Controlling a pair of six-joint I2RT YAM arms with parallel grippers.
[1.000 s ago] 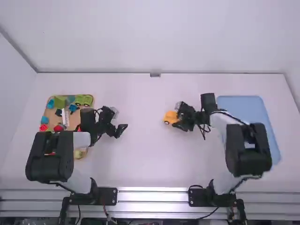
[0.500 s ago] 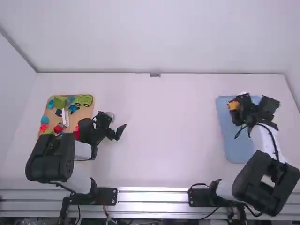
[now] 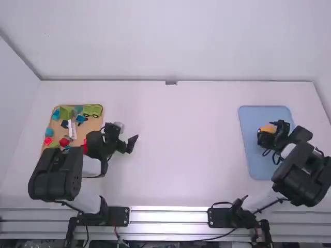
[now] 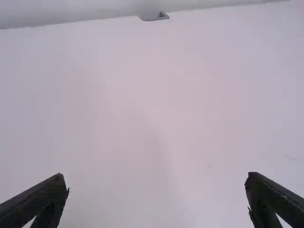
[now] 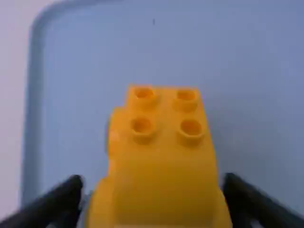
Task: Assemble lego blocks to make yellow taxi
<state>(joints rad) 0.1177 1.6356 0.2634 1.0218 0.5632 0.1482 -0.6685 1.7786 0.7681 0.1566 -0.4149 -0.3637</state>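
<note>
Since the blocks already form one yellow taxi (image 5: 166, 166), step in hand: apparently delivery to the blue tray (image 3: 258, 165); next move, backing the gripper away. Item, yellow taxi: between the fingers of the right gripper (image 5: 153, 183), seemingly being released, towards the tray's eleven o'clock in the high view. Item, left gripper (image 4: 156, 177): fingers parted, empty.

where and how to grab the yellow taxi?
I'd go in from the studded face, fingers across the body, one per side. The yellow taxi has its studs toward the wrist camera and broad body sides to pinch; the right gripper straddles it that way.
</note>
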